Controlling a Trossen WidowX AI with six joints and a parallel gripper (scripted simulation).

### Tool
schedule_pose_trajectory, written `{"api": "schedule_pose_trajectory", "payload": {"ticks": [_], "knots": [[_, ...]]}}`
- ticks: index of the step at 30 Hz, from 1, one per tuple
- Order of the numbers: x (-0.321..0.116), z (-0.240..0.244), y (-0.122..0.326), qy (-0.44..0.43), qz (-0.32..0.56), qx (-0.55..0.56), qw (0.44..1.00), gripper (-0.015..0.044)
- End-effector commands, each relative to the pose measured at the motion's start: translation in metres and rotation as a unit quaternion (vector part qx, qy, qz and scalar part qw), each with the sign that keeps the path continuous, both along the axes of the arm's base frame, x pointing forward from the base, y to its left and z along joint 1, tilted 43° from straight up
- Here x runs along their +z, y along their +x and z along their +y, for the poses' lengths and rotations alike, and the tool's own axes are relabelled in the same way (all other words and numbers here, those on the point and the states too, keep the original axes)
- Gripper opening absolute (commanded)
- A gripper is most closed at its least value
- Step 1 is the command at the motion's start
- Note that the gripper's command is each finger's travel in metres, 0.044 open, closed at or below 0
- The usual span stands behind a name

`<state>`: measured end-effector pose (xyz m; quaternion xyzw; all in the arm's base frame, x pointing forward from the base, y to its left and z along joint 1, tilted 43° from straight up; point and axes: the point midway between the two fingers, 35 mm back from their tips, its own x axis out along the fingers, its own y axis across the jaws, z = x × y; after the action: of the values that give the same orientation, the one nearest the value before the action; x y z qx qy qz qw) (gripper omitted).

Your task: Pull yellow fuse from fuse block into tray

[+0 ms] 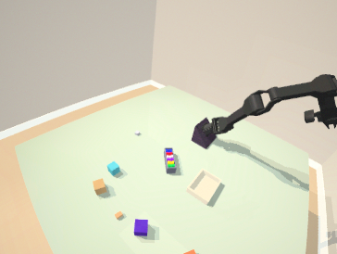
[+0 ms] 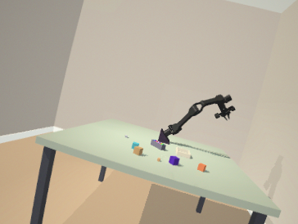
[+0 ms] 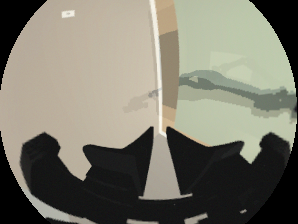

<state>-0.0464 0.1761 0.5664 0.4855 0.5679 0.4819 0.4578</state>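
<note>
No text, label, brand, number or sign could be read in any view; the coloured cubes, the fuse block, the tray and the arm all showed plain, unmarked faces.
</note>
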Motion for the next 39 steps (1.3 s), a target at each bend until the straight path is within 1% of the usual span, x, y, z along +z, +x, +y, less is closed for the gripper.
{"api": "schedule_pose_trajectory", "payload": {"ticks": [1, 5, 10, 15, 20, 24, 29, 34, 39], "knots": [[-0.023, 0.037, 0.002, -0.038, -0.082, -0.052, 0.995, 0.0066], [-0.046, 0.069, 0.018, -0.082, -0.142, -0.097, 0.982, 0.0066], [-0.079, 0.106, 0.056, -0.149, -0.200, -0.145, 0.958, 0.0066], [-0.117, 0.132, 0.110, -0.226, -0.235, -0.183, 0.928, 0.0066], [-0.159, 0.141, 0.176, -0.303, -0.247, -0.210, 0.896, 0.0066], [-0.192, 0.134, 0.228, -0.358, -0.241, -0.224, 0.874, 0.0066], [-0.232, 0.110, 0.289, -0.417, -0.219, -0.235, 0.850, 0.0066], [-0.271, 0.072, 0.343, -0.464, -0.183, -0.243, 0.832, 0.0066], [-0.311, 0.023, 0.385, -0.499, -0.137, -0.243, 0.821, 0.0066]]}}
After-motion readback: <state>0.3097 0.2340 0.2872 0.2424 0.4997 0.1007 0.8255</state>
